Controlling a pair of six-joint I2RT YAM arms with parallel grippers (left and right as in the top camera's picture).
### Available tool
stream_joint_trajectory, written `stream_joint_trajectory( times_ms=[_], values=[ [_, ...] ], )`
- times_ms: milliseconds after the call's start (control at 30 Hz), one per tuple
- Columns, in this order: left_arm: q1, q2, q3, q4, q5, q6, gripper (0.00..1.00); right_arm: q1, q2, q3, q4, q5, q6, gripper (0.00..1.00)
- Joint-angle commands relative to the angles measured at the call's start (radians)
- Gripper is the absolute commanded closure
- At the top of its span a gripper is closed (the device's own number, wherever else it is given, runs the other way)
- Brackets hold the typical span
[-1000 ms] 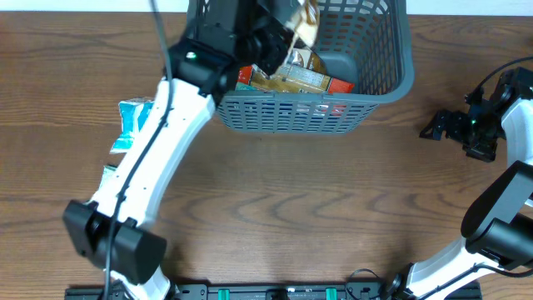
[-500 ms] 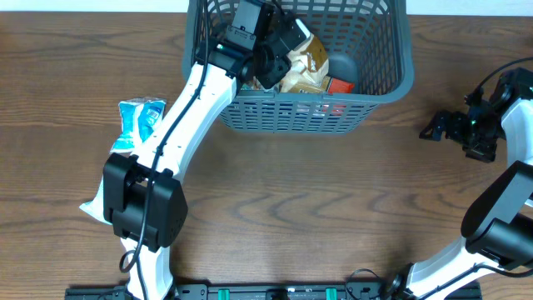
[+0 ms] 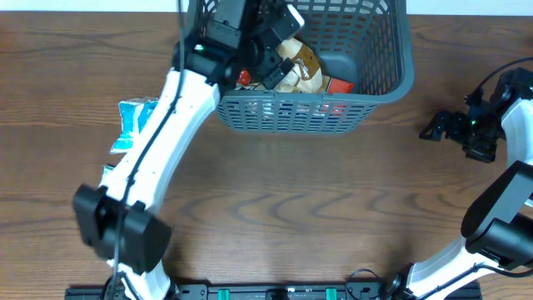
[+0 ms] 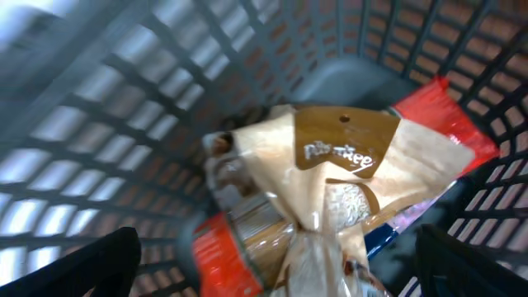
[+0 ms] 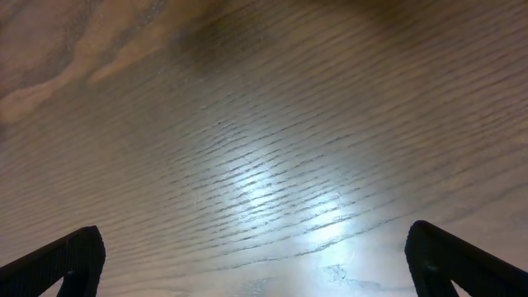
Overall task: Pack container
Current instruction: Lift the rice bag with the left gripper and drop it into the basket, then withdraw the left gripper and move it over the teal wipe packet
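While the left gripper (image 4: pixel 276 256) hangs wide open, empty, in the basket (image 3: pixel 379 87) at the table's (image 3: pixel 291 208) far edge, 1 tan pouch (image 4: pixel 330 190) lies beneath, lettering unreadable; right gripper (image 5: pixel 256 256), right of basket: open, empty.

Table, one: wide top of dark brown wood-grain surface (image 3: pixel 333 208), the grain running left to right in long wavy bands and filling nearly the whole overhead view. Far edge: narrow pale whitish strip (image 3: pixel 83 7) beyond the table, too thin to tell whether wall or floor; near edge: black bar with green fittings (image 3: pixel 275 292) lying along the middle. Lighting: even, with one soft bright patch of glare (image 5: pixel 272 194) on the slightly glossy wood, seen close in the right wrist view.
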Motion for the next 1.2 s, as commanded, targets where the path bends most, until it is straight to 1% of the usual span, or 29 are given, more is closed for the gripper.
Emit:
stream_joint_trajectory(
  times_ms=[0, 233, 300, 433, 500, 533, 633, 700, 767, 867, 967, 1167],
  values=[
    [0.026, -0.079, 0.03, -0.008, -0.016, 0.001, 0.01, 0.012, 0.003, -0.005, -0.001, 0.0, -0.013, 0.01],
    [0.08, -0.241, 0.03, -0.011, -0.06, 0.001, 0.01, 0.013, 0.003, -0.005, 0.0, -0.001, -0.014, 0.01],
    [0.104, -0.285, 0.03, -0.013, -0.156, -0.022, 0.01, 0.012, 0.003, -0.005, 0.0, -0.001, -0.014, 0.01],
    [0.178, -0.345, 0.03, -0.053, -0.436, -0.134, 0.01, 0.013, 0.003, -0.005, -0.001, -0.001, -0.014, 0.01],
    [0.229, -0.356, 0.03, -0.097, -0.515, -0.187, 0.01, 0.012, 0.003, -0.005, 0.0, -0.001, -0.013, 0.01],
    [0.261, -0.356, 0.03, -0.128, -0.526, -0.223, 0.01, 0.012, 0.003, -0.005, 0.0, -0.001, -0.013, 0.01],
    [0.36, -0.346, 0.029, -0.238, -0.525, -0.364, 0.01, 0.012, 0.003, -0.005, 0.002, 0.0, -0.013, 0.01],
    [0.423, -0.331, 0.024, -0.315, -0.506, -0.417, 0.01, 0.012, 0.003, -0.005, 0.003, 0.0, -0.013, 0.01],
    [0.481, -0.318, 0.001, -0.369, -0.451, -0.427, 0.01, 0.012, 0.003, -0.005, 0.003, 0.0, -0.013, 0.01],
    [0.554, -0.311, -0.065, -0.409, -0.358, -0.43, 0.01, 0.012, 0.003, -0.005, 0.003, -0.001, -0.013, 0.01],
    [0.597, -0.311, -0.137, -0.446, -0.288, -0.437, 0.01, 0.013, 0.003, -0.005, 0.003, -0.001, -0.013, 0.01],
    [0.604, -0.319, -0.3, -0.437, -0.283, -0.442, 0.01, 0.012, 0.003, -0.005, 0.003, -0.001, -0.013, 0.01]
  ],
)
